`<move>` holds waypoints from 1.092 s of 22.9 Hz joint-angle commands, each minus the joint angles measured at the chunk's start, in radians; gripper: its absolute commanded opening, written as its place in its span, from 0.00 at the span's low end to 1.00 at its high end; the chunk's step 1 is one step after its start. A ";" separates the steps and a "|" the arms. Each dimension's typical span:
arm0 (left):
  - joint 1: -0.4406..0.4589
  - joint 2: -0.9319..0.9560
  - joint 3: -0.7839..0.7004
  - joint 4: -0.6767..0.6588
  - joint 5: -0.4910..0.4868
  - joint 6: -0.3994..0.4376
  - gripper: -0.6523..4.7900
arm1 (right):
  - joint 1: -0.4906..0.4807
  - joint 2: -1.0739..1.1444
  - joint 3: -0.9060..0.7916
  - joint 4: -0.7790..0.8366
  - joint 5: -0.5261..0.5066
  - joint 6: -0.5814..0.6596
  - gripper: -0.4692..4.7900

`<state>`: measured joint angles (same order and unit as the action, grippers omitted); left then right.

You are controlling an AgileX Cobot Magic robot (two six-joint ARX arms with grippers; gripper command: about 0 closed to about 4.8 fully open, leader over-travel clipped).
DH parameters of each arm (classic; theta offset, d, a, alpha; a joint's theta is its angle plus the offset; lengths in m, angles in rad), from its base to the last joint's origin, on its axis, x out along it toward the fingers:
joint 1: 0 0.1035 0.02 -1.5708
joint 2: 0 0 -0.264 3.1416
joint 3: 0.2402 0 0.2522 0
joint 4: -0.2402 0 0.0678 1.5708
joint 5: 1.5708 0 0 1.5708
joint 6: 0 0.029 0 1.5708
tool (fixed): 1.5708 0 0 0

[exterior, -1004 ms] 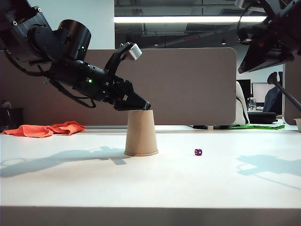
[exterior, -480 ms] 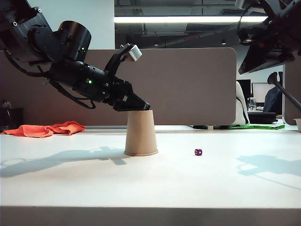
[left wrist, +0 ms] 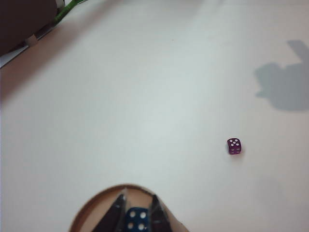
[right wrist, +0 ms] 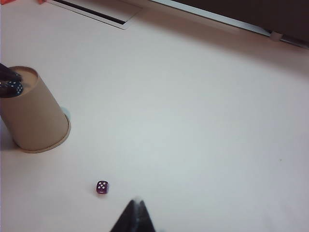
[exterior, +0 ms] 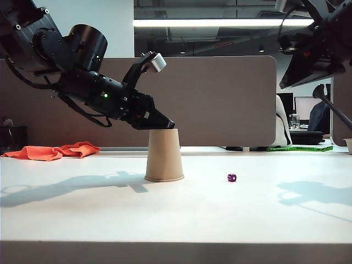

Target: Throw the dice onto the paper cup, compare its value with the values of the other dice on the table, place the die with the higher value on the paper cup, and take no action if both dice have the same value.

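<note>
Blue dice (left wrist: 134, 219), four pips up, between left claw (left wrist: 135, 212) fingers.

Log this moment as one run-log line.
left gripper: closing around blue die on upturned paper cup | right gripper: shut, raised, empty | purple die: on table, five up

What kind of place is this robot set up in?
Probably an office or lab: a white table backed by a brown partition, with ceiling strip lights and desk monitors behind it at the right.
</note>
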<state>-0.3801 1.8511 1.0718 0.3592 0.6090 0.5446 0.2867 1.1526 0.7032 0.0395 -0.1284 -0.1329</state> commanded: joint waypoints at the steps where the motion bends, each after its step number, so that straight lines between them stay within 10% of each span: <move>1: 0.002 -0.001 -0.001 -0.020 -0.010 -0.003 0.21 | 0.000 -0.002 0.004 0.013 -0.005 -0.002 0.09; 16: 0.003 -0.030 -0.001 0.155 -0.020 -0.137 0.21 | 0.000 -0.002 0.004 0.009 -0.004 -0.002 0.09; 25: 0.071 -0.047 -0.002 0.079 -0.307 -0.227 0.21 | 0.000 -0.002 0.004 0.007 -0.005 -0.002 0.09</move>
<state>-0.3233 1.8099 1.0695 0.4515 0.3462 0.3637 0.2867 1.1526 0.7032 0.0364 -0.1287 -0.1329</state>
